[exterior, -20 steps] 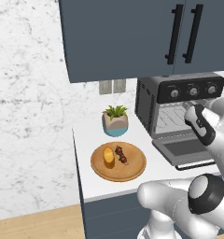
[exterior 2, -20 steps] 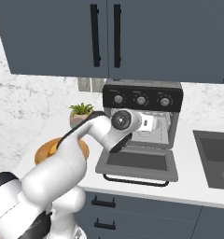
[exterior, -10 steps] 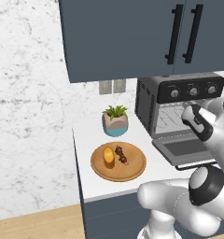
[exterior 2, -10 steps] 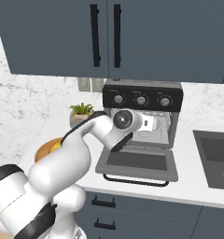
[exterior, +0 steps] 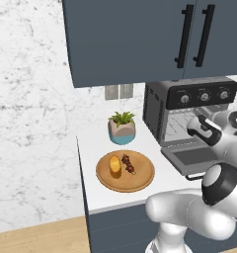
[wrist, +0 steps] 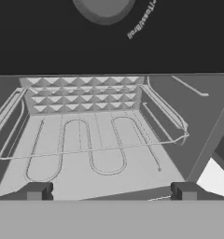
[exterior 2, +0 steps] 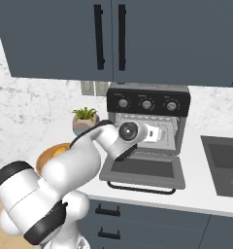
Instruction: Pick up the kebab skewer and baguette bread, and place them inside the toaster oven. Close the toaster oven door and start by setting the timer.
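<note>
The toaster oven [exterior: 189, 106] stands at the right of the counter with its door [exterior: 192, 156] folded down flat. My gripper [exterior: 193, 127] hovers above the door at the oven mouth, open and holding nothing. In the hand view my gripper [wrist: 111, 193] looks into the cavity at the wire rack [wrist: 86, 144], with a knob [wrist: 104, 7] overhead. The baguette bread [exterior: 114, 164] and the kebab skewer [exterior: 128, 164] lie side by side on a wooden plate [exterior: 140, 180], left of the oven. From the right, my gripper [exterior 2: 163, 134] sits before the toaster oven [exterior 2: 147, 102], over the door [exterior 2: 142, 168].
A potted plant [exterior: 122, 127] stands behind the plate near the wall. Dark cabinet doors [exterior: 155, 34] hang above the oven. A sink [exterior 2: 225, 160] lies right of the oven. My arm covers most of the plate [exterior 2: 53, 151] in the right base view.
The hand has drifted slightly further toward the oven mouth and the elbow has shifted. Jaws remain open; bread and skewer have not moved.
</note>
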Tool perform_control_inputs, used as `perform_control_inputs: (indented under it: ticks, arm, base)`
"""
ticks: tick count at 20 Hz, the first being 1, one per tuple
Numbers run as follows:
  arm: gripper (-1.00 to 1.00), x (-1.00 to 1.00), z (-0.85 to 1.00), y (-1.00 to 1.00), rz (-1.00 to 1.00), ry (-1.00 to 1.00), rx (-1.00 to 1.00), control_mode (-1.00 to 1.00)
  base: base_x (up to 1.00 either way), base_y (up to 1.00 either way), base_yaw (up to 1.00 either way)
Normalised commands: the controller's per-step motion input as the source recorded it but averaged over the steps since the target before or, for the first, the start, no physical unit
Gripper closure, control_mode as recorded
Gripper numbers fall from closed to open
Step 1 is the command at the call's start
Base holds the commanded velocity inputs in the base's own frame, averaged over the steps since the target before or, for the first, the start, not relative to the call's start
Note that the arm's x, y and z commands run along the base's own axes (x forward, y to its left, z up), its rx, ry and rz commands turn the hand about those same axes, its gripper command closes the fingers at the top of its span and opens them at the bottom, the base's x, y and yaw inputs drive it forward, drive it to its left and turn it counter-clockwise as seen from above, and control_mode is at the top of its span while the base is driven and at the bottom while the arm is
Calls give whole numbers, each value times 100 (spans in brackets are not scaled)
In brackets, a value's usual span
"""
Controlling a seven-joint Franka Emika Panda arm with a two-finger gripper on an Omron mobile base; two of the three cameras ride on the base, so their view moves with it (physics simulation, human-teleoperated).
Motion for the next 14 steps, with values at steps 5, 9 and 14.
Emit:
perform_control_inputs:
  ticks: [5, 9, 14]
  arm:
    - [-100, 25, -2, 0, 0, -5, 0, -100]
    - [-100, 26, 0, 0, 1, -10, 1, -100]
    - [-100, 14, -6, 0, 10, -7, 1, -100]
  base:
    - [0, 0, 0]
    - [0, 0, 0]
    - [0, 0, 0]
